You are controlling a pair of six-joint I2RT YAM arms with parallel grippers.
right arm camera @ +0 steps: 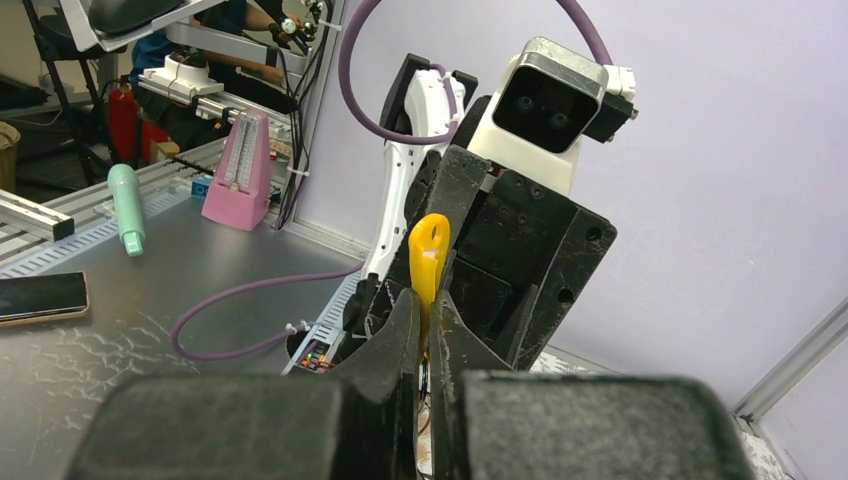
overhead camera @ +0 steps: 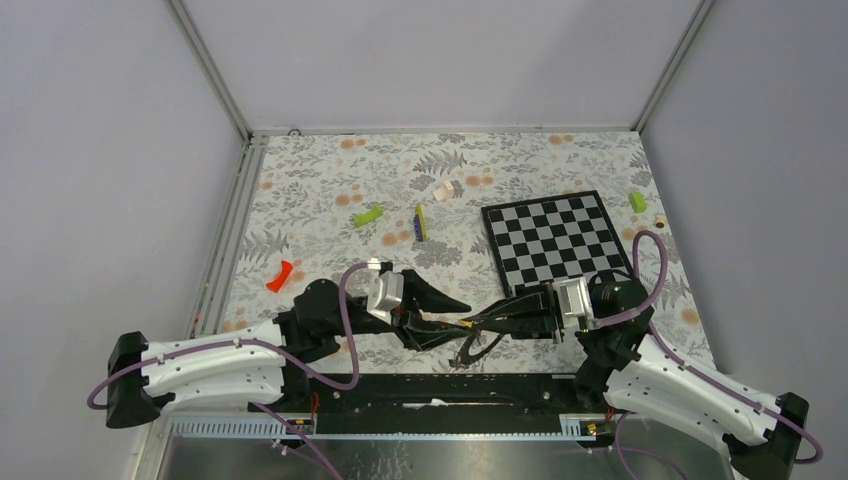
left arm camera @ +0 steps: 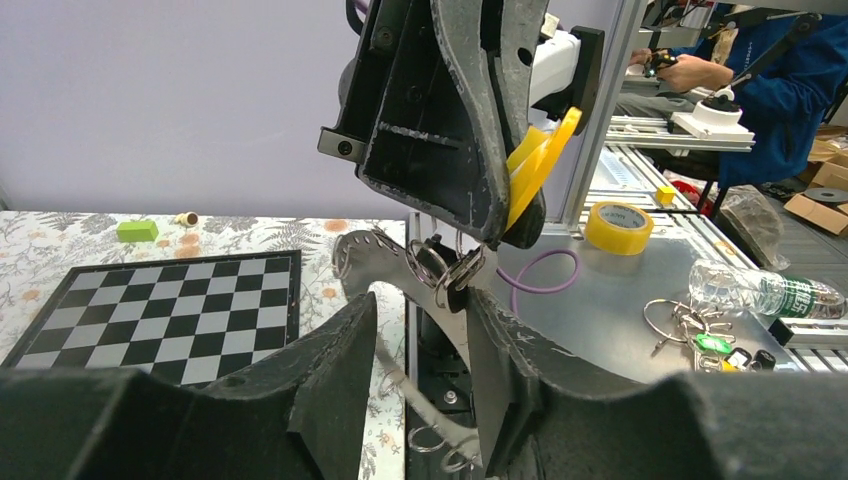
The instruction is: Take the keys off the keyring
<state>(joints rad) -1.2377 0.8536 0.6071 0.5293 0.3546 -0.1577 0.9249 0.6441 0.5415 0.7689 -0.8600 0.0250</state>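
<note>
The keyring (left arm camera: 385,258) is a silvery-grey hoop that runs between my two grippers, with small split rings (left arm camera: 447,268) hanging on it. From above, the keyring (overhead camera: 470,352) shows only as a thin dark arc near the table's front edge. My left gripper (left arm camera: 422,300) is open, its fingers on either side of the hoop. My right gripper (right arm camera: 428,300) is shut on a key's yellow tag (right arm camera: 430,245), which also shows in the left wrist view as the yellow tag (left arm camera: 540,165). The two grippers (overhead camera: 445,318) (overhead camera: 480,322) meet tip to tip. A curved red plastic piece lies loose at the left.
A checkered board (overhead camera: 555,240) lies at the right. Lime-green blocks (overhead camera: 368,215) (overhead camera: 637,201), a thin stick (overhead camera: 420,222) and a pale block (overhead camera: 447,190) lie further back. Off the table are a tape roll (left arm camera: 618,225) and a bottle (left arm camera: 750,290).
</note>
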